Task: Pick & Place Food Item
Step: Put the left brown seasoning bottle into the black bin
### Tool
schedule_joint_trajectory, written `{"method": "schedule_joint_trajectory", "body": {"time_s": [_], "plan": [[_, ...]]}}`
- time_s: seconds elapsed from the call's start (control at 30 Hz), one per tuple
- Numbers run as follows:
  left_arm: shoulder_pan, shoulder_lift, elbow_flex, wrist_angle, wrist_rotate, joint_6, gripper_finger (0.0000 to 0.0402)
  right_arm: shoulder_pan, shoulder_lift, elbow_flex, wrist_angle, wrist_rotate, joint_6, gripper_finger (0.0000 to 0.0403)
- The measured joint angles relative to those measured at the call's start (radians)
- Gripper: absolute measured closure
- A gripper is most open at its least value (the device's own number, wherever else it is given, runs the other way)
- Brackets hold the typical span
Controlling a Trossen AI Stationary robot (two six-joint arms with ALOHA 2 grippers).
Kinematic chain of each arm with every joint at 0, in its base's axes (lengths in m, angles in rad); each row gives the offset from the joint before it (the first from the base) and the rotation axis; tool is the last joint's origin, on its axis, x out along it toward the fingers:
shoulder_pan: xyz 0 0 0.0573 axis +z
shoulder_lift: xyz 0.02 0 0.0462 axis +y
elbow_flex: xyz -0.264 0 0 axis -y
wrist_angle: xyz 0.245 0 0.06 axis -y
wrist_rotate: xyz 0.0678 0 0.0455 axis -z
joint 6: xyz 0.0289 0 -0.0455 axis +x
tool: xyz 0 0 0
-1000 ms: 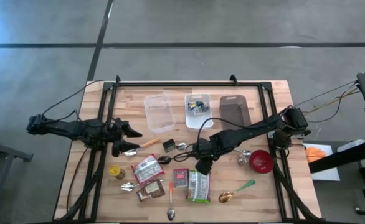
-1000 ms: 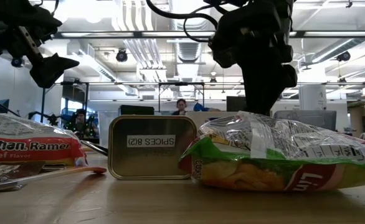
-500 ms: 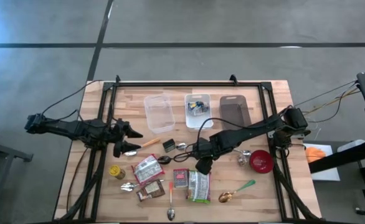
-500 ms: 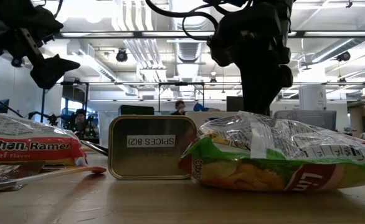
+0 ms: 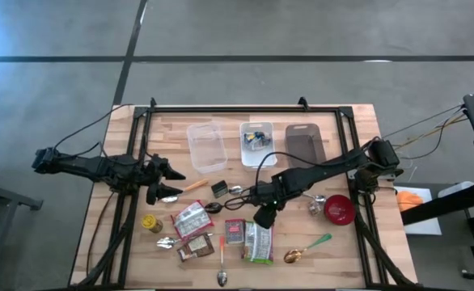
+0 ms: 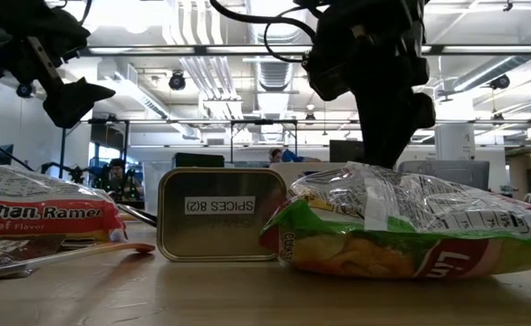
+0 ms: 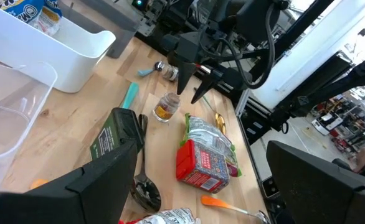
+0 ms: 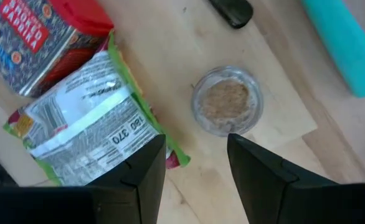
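Note:
My right gripper [image 5: 263, 217] hangs open over the middle of the table, pointing steeply down. In its wrist view the open fingers [image 8: 142, 171] stand above bare wood between a green-edged silver snack packet [image 8: 89, 118] and a small glass jar of brown spice [image 8: 227, 99], touching neither. A red packet [image 8: 39, 31] lies beside the silver one. The left wrist view shows the right gripper [image 7: 192, 78] just above the jar [image 7: 164, 109]. My left gripper [image 5: 168, 174] waits open at the table's left, nearly level and above the wood.
A clear bin [image 5: 206, 145], a white bin [image 5: 256, 141] with small items and a dark bin [image 5: 305, 145] stand along the far side. A red bowl [image 5: 338, 208], a ramen packet [image 5: 190, 218], a spice tin [image 6: 220, 215], spoons and a yellow jar [image 5: 148, 222] lie around.
My right gripper has tipped slightly at the wrist while staying over the same spot. The gap between its fingers is the same.

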Motion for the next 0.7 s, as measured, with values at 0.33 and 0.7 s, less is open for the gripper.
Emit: {"method": "schedule_joint_trajectory", "body": {"time_s": [0.33,0.7], "plan": [[0.000,0.000,0.000,0.000,0.000,0.000,0.0039,0.008,0.000,0.000,-0.031,0.014,0.054,0.0233],[0.000,0.000,0.000,-0.001,0.015,-0.001,0.0039,0.027,0.000,0.000,-0.062,0.054,0.084,0.0233]]}}
